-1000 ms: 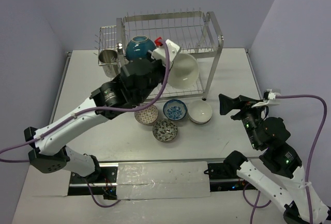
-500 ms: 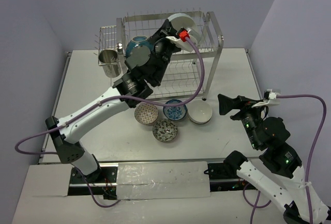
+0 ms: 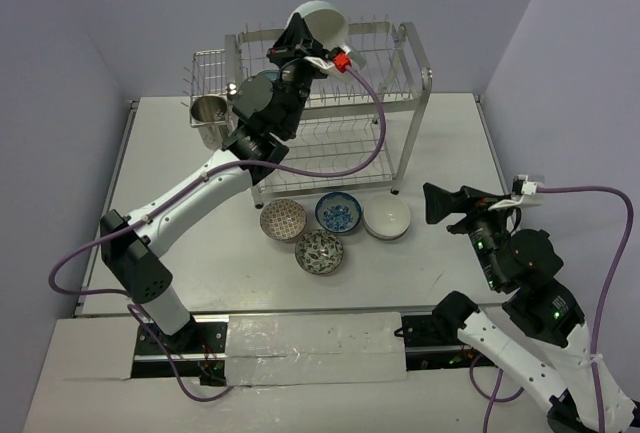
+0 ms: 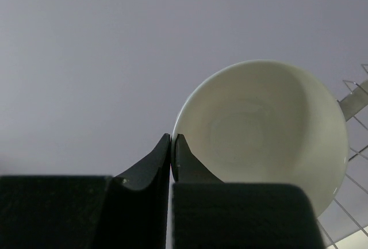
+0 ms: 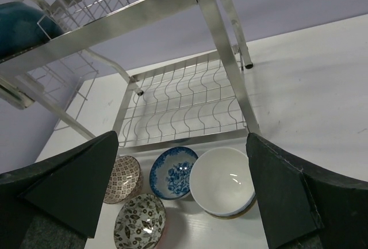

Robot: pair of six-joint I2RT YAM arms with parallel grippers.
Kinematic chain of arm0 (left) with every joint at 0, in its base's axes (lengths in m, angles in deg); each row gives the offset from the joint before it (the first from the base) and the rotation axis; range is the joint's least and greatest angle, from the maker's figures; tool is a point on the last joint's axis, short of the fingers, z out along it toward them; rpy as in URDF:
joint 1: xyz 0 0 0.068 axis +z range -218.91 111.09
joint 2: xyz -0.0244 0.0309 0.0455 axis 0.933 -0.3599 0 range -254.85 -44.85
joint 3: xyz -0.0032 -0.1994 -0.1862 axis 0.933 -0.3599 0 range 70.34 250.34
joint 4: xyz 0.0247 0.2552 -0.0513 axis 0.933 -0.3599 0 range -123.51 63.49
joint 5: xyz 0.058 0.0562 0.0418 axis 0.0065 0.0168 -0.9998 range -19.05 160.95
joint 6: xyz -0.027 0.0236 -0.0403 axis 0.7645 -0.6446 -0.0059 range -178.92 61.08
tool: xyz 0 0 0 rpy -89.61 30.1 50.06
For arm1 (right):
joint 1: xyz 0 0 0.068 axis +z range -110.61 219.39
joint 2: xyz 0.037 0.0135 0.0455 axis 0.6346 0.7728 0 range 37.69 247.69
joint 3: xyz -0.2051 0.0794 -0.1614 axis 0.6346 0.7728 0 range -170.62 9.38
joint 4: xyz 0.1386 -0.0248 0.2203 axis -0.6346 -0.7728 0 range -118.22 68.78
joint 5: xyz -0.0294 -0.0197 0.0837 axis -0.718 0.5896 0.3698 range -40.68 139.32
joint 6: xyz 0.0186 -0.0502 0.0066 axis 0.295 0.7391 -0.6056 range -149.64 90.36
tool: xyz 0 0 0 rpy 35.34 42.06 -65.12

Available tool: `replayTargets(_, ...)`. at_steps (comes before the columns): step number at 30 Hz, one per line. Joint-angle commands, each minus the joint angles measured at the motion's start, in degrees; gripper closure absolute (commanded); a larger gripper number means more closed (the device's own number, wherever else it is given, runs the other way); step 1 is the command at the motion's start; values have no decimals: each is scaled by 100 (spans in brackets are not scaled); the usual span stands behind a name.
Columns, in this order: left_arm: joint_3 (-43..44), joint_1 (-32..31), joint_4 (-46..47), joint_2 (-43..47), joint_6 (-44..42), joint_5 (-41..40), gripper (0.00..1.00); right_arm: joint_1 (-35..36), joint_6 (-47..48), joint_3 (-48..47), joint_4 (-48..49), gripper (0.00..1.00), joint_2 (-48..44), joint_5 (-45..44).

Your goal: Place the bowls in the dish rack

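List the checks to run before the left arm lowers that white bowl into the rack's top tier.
1. Left gripper shut on white bowl rim: ok.
2. Bowl held above dish rack top tier: ok.
3. Top-tier space beside teal bowl free: ok.
4. Right gripper open, away from rack: ok.
5. Bowl lined up with a rack slot: cannot tell.
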Motion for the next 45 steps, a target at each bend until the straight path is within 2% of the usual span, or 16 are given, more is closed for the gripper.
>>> replayTargets(1,-179,25,724,-6,-292,619,100,34,69,71,21,0,-182,-178)
replayTargets(16,-1366,78,1400,29,-871,488,100,34,113,185,-5,0,-182,86)
replayTargets(27,-2385,-309,2042,267,-1505,215,100,34,104,229,-14,0,-244,59)
replayTargets(34,-2720,-573,2315,293,-1830,-92,100,34,95,221,30,0,-217,103)
replayTargets(45,-3467,-1047,3220,302,-2261,-637,91,34,69,265,39,0,-191,165)
